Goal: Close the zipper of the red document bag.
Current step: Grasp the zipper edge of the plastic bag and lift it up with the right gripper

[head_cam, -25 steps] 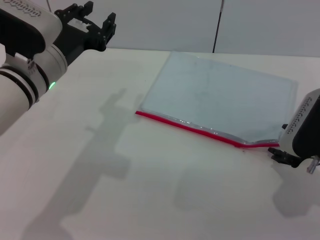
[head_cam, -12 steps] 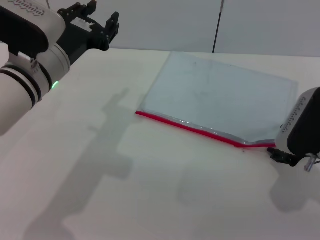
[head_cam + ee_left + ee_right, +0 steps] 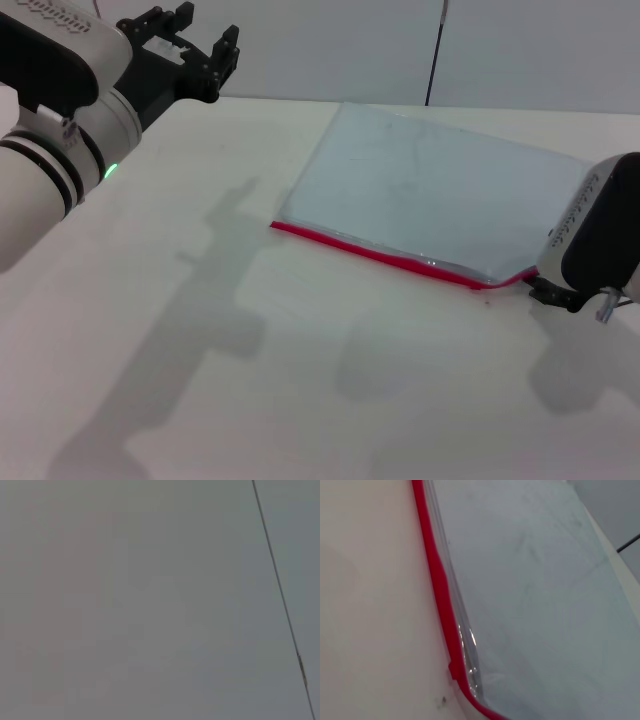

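Zipper [image 3: 385, 255] end of the red document bag [image 3: 440, 195] touches the right gripper [image 3: 552, 293], grip unreadable, likely poised to pull; left gripper [image 3: 190, 55] hovers far off, fingers spread.

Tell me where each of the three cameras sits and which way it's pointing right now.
Head view: sits on the robot's head, looks forward and down at the table and the bag; the left pincer is raised at the far left, the right pincer is at the bag's right corner.
Left wrist view: on the left arm, faces a blank grey wall; no body parts show.
Right wrist view: on the right arm, looks closely along the zipper; no fingers show.
Shared: head and right wrist views both show bag and zipper.
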Robot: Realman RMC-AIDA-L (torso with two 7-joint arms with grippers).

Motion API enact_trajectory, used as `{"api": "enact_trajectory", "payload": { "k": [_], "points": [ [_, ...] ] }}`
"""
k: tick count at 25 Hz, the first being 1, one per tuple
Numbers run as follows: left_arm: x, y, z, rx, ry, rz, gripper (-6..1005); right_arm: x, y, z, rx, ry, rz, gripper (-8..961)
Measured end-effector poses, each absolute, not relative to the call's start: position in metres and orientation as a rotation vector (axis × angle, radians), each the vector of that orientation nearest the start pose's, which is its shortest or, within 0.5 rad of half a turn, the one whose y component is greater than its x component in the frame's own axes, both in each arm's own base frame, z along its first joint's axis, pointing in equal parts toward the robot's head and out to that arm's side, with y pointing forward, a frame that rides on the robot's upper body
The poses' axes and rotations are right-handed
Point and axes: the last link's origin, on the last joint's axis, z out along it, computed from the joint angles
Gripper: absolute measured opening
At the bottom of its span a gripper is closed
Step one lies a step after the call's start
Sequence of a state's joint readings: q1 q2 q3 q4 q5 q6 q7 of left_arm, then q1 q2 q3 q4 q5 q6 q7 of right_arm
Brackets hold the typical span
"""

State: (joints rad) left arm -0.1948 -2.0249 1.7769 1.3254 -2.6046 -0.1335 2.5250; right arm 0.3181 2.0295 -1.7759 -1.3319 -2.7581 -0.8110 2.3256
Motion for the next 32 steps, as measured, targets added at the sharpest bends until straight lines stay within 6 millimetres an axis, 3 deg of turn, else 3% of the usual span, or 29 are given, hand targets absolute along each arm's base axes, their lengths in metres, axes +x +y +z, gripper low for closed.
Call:
{"api": "enact_trajectory", "payload": {
  "k": [9,14,32],
  "points": [
    [-0.1870,0.3802,0.0251,-1.879,-0.315,-0.497,522,0.2354,0.3588,-0.0328,-2.387,0.188,-0.497,648],
    [-0.1865,0.3802,0.0256,-1.879,-0.312,-0.498,522,0.2344,0.3605,-0.0351,-2.397,0.180,-0.511,527],
    [-0.1852,0.3800,0.0261,-1.879,-0.309,-0.501,522,0.2402,0.3624,-0.0408,-2.375,0.134,-0.636,511]
  ]
}}
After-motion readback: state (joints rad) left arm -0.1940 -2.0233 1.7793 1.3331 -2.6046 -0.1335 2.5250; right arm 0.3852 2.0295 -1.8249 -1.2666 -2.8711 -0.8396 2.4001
